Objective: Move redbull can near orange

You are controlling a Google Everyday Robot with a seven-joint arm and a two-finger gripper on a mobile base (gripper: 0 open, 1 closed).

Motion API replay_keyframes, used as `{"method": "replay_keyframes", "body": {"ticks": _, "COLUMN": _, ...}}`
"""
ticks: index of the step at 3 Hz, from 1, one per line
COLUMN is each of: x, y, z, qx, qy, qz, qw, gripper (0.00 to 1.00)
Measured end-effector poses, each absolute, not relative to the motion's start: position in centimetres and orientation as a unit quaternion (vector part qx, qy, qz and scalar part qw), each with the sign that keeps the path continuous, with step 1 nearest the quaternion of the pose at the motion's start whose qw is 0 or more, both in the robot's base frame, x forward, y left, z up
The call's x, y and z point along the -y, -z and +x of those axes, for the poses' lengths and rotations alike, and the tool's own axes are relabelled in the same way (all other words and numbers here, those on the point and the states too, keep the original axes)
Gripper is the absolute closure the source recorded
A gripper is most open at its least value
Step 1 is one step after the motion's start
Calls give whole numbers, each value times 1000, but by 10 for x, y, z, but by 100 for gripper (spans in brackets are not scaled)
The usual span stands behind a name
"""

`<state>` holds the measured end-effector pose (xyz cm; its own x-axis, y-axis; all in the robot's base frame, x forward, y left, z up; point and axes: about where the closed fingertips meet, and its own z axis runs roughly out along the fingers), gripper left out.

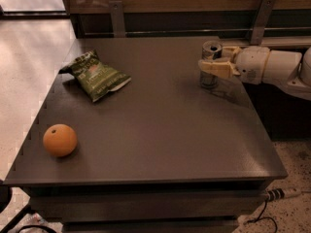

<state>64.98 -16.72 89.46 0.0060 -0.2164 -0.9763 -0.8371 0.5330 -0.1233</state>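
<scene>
The redbull can [210, 69] stands upright on the dark table [160, 130] near its far right edge, silver top showing. My gripper [216, 65] comes in from the right on a white arm and sits around the can's upper half, covering part of it. The can's base still rests on the table. The orange [60, 140] lies at the front left corner of the table, far from the can and the gripper.
A green snack bag [97, 75] lies at the back left of the table. A wooden rail with metal brackets [262, 18] runs behind the table. The table's right edge is close under the arm. A cable [277, 195] lies on the floor at the lower right.
</scene>
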Motion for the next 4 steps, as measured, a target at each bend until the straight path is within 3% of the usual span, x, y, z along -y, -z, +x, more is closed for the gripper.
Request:
{"method": "replay_keyframes", "body": {"ticks": 1, "x": 165, "y": -895, "z": 650, "qx": -652, "qy": -267, "qz": -405, "qw": 583, "gripper": 100}}
{"method": "replay_keyframes", "body": {"ticks": 2, "x": 164, "y": -902, "z": 651, "qx": -654, "qy": -266, "qz": -404, "qw": 581, "gripper": 100}}
{"method": "replay_keyframes", "body": {"ticks": 4, "x": 117, "y": -927, "z": 601, "qx": -635, "qy": -315, "qz": -404, "qw": 578, "gripper": 100}}
